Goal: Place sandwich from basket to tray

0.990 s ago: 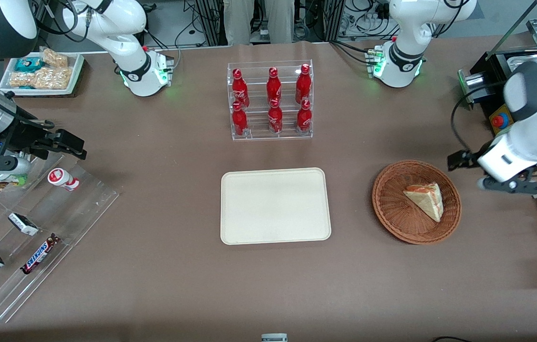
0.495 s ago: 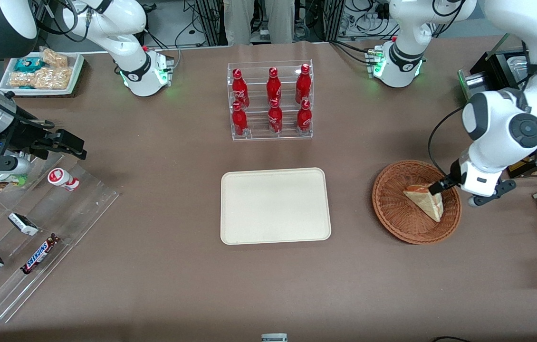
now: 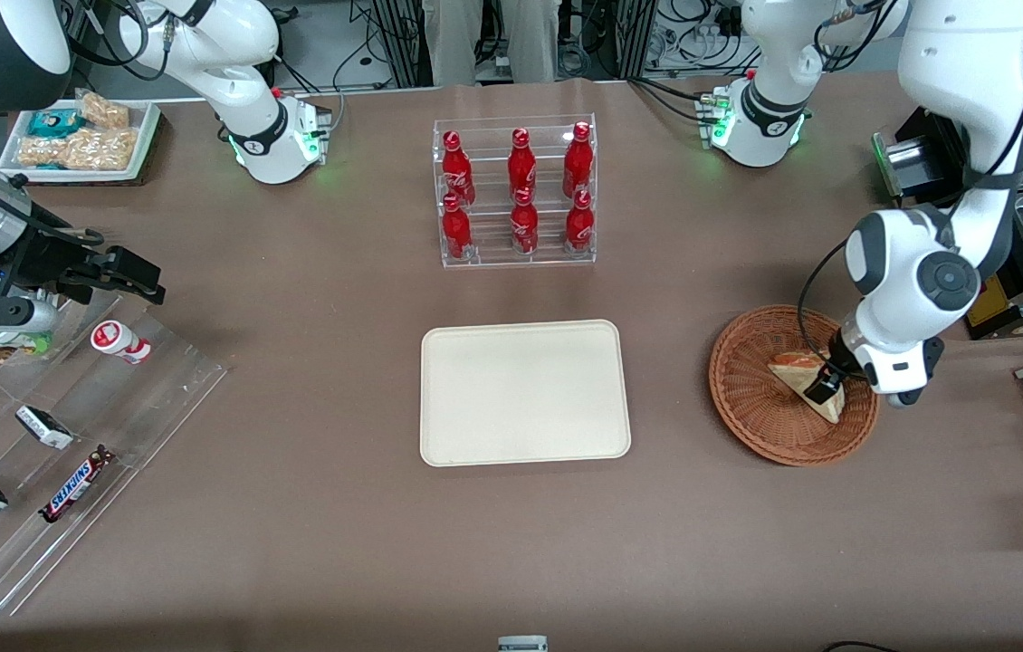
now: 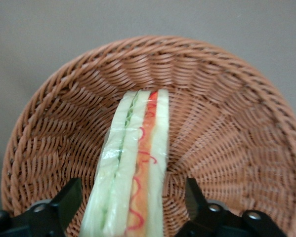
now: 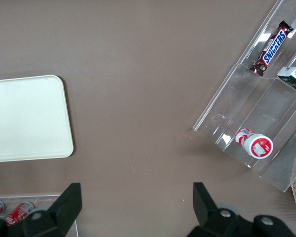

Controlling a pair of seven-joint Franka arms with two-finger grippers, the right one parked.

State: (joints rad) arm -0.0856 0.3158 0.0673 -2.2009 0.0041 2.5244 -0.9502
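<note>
A: In the basket (image 3: 760,412), toward the working arm's end of the table, the gripper (image 4: 130,197) hangs spread wide, one finger on each side of the sandwich (image 4: 133,173).

B: So it's the grasp step. Next: close, lift, carry to the tray (image 3: 525,392).

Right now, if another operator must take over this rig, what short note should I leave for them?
Claw: open, lowered into the basket, one finger on each side of the sandwich, not closed on it.
Sandwich: lying in the basket, toward the working arm's end of the table.
Tray: at the table's middle, nothing on it.
Done: approach only.
Left: close on the sandwich, lift it, carry it to the tray, release.
</note>
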